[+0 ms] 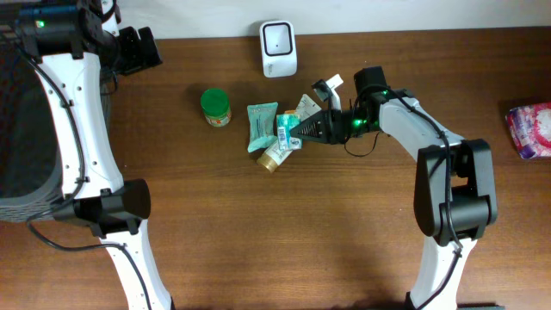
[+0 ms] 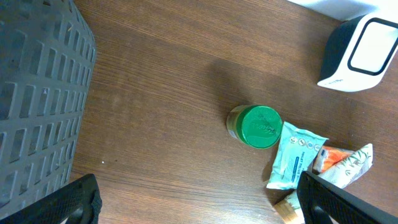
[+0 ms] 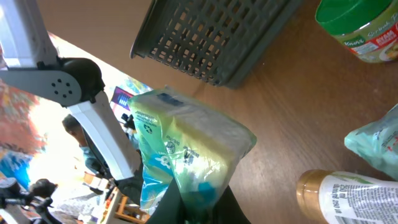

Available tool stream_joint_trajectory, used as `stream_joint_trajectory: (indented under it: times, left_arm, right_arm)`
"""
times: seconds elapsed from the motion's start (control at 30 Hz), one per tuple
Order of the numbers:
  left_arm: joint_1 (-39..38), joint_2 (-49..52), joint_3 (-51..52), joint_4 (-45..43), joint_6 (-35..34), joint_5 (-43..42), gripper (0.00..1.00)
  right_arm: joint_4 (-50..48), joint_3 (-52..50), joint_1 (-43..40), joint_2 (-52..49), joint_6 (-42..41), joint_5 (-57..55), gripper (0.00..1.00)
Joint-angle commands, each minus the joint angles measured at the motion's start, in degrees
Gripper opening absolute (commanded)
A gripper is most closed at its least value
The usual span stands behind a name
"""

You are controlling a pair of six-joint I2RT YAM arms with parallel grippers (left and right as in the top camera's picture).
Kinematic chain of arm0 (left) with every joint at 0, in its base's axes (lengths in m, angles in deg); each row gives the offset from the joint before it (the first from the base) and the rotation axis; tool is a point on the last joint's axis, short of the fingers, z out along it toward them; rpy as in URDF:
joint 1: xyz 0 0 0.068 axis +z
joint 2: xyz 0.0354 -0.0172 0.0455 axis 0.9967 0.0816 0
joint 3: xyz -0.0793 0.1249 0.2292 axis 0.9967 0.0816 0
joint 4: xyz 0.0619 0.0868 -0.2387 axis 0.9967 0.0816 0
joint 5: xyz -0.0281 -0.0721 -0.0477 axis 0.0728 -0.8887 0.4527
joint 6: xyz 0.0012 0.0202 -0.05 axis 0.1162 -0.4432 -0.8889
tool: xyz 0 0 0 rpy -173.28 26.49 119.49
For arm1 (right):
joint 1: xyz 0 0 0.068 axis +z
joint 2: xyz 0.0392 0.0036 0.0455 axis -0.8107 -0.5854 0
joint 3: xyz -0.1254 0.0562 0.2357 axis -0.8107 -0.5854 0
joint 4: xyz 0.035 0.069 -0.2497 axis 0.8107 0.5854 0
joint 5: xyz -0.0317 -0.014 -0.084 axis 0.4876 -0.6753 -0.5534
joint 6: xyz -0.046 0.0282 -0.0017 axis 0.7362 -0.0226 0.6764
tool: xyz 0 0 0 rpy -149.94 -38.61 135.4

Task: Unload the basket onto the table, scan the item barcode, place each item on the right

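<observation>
1. The brown wooden table [image 1: 258, 232] bears the white box scanner with pale, black-framed window [image 1: 278, 47] at twelve o'clock.
2. The left gripper [image 1: 148, 50], jaws wide and empty, waits at the scanner's nine o'clock.
3. The right gripper [image 1: 301, 129] pinches the small green-and-white soft packet [image 3: 186, 149] at the scanner's six o'clock. Lift it clear, turn its barcode to the window, and hold steady.

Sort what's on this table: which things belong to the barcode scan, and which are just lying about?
Job: pale green packet, clamped in the right fingers; white scanner.
Lying about: green-lidded jar; teal pouch; gold-capped bottle; orange-and-white sachet; pink pack; grey basket.
</observation>
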Motion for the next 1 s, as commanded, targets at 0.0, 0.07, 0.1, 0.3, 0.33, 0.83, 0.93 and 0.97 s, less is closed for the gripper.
stream_joint_trajectory:
  times: [0.0, 0.07, 0.1, 0.3, 0.33, 0.83, 0.93, 0.97]
  left_arm:
    - [0.1, -2.1, -0.7, 0.0, -0.1, 0.6, 0.99]
    - [0.1, -2.1, -0.7, 0.0, -0.1, 0.6, 0.99]
    - [0.1, -2.1, -0.7, 0.0, -0.1, 0.6, 0.99]
    - [0.2, -2.1, -0.7, 0.0, -0.1, 0.6, 0.99]
    - [0.8, -2.1, -0.7, 0.0, -0.1, 0.6, 0.99]
    - [1.8, -2.1, -0.7, 0.0, -0.1, 0.6, 0.99]
    - [1.8, -2.1, -0.7, 0.0, -0.1, 0.6, 0.99]
    - [1.8, -2.1, -0.7, 0.0, -0.1, 0.6, 0.99]
  right_arm:
    - [-0.2, 1.1, 0.2, -0.6, -1.5, 2.0, 0.04]
    - [-0.2, 1.1, 0.2, -0.6, -1.5, 2.0, 0.04]
    - [-0.2, 1.1, 0.2, -0.6, -1.5, 2.0, 0.04]
    - [-0.2, 1.1, 0.2, -0.6, -1.5, 2.0, 0.04]
    - [-0.2, 1.1, 0.2, -0.6, -1.5, 2.0, 0.04]
    - [-0.2, 1.1, 0.2, -0.6, -1.5, 2.0, 0.04]
    - [-0.2, 1.1, 0.2, -0.6, -1.5, 2.0, 0.04]
    - [-0.2, 1.1, 0.2, -0.6, -1.5, 2.0, 0.04]
